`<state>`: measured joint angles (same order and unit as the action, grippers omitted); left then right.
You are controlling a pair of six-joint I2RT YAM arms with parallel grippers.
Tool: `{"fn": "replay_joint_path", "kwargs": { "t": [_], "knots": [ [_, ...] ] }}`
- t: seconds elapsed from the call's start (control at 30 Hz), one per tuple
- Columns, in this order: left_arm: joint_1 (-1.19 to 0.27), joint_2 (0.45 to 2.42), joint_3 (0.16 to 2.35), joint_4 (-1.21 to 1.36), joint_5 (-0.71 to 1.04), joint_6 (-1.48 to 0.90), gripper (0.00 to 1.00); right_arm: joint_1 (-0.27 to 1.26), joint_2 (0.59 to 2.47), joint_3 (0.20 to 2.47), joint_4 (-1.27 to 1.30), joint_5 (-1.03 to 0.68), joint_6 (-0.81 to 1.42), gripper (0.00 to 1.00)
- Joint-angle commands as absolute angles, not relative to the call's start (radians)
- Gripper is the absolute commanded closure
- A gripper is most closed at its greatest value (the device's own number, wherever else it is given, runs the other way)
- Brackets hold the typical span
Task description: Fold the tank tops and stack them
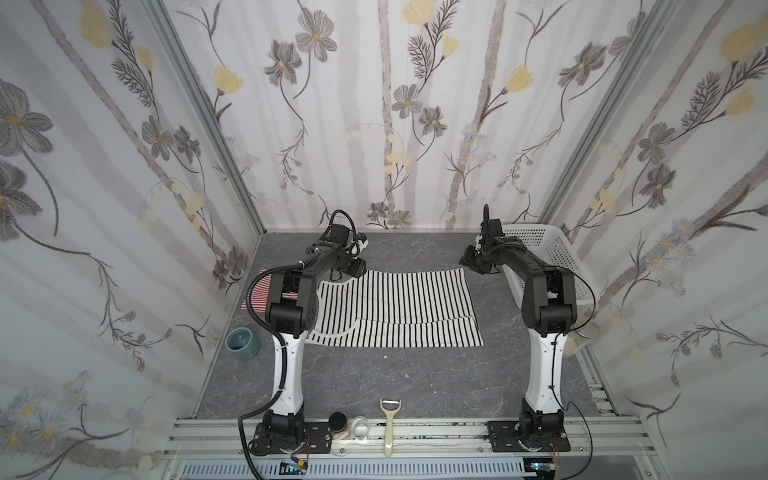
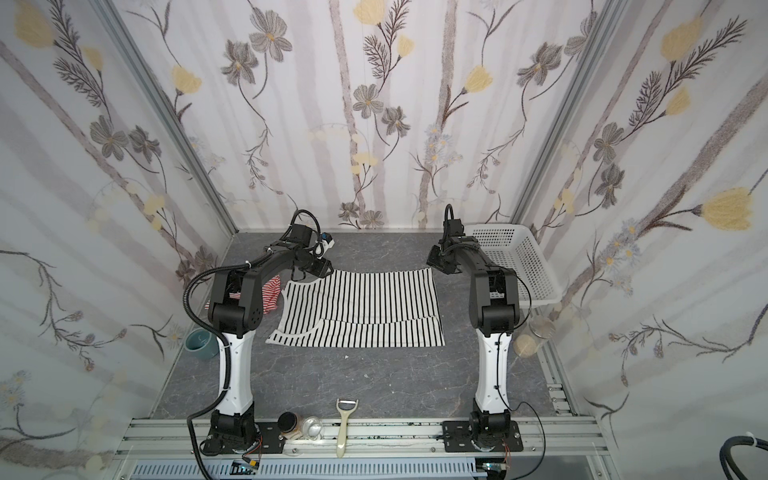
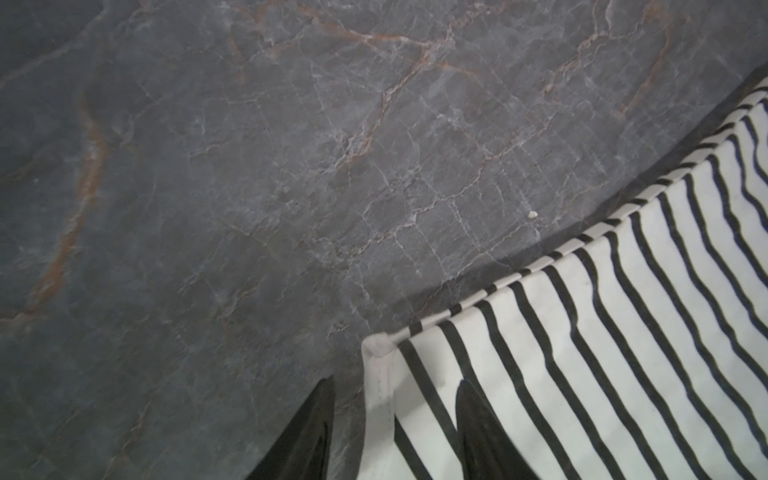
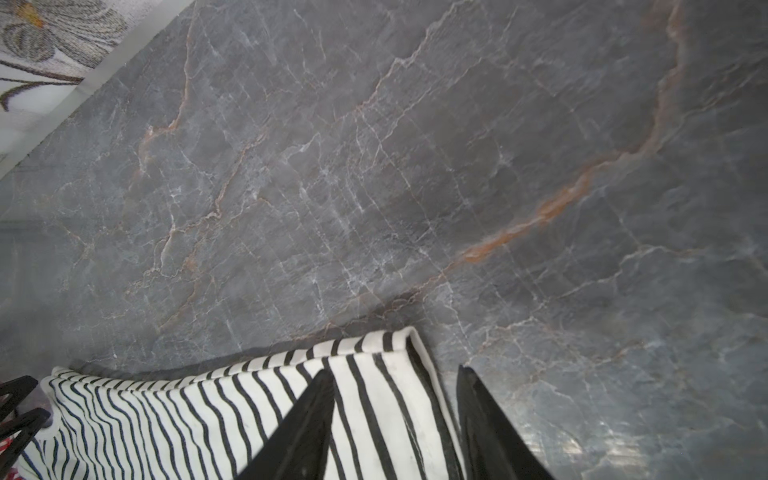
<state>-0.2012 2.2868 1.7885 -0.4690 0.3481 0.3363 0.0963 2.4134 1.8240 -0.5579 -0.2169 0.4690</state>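
**Inspector A:** Where do we find the garments?

**Inspector B:** We find the white tank top with thin black stripes [image 1: 395, 307] [image 2: 361, 311] spread flat on the middle of the grey marble-patterned tabletop [image 1: 395, 382]. Its stripes run front to back, and a layer edge crosses it close to the near side. The red-and-white striped tank top [image 1: 259, 297] [image 2: 272, 297] lies at its left side, largely hidden behind the left arm [image 1: 291, 299]. We cannot tell whether it is tucked under the black-striped one or only touches it.

**Inspector A:** And the left gripper?

**Inspector B:** The left gripper [image 1: 357, 268] [image 3: 395, 380] stands at the far left corner of that garment. In the wrist view its fingers [image 3: 478, 419] are parted, one above bare tabletop and one above striped cloth, with the white-hemmed corner between them. We see nothing clamped.

**Inspector A:** The right gripper?

**Inspector B:** The right gripper [image 1: 471, 262] [image 4: 394, 370] stands at the far right corner. Its fingers [image 4: 307, 415] are likewise apart. One is over the cloth and one over the tabletop, with the corner's hem between them. It has hold of nothing. We cannot tell whether either pair of tips touches the fabric.

**Inspector A:** Anything adjacent?

**Inspector B:** A white perforated plastic basket [image 1: 552, 249] sits at the far right, apart from both garments.
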Motion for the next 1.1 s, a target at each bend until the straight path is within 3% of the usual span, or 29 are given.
{"fn": "replay_joint_path", "kwargs": {
  "t": [0.0,0.43,0.63,0.93,1.07],
  "knots": [
    [-0.199,2.302,1.808,-0.469,0.346,0.307,0.51,0.102,2.436,1.863,-0.603,-0.183,0.454,0.53],
    [-0.19,2.302,1.815,-0.468,0.318,0.279,0.51,0.165,2.568,2.121,-0.847,-0.013,0.396,0.59],
    [-0.181,2.297,1.822,-0.465,0.342,0.272,0.51,0.202,2.445,1.987,-0.759,-0.041,0.452,0.57],
    [-0.175,2.321,1.837,-0.456,0.362,0.262,0.51,0.175,2.514,2.015,-0.787,-0.067,0.455,0.54],
    [-0.173,2.316,1.838,-0.451,0.384,0.249,0.51,0.172,2.581,2.143,-0.888,-0.052,0.43,0.54]
  ]
}}
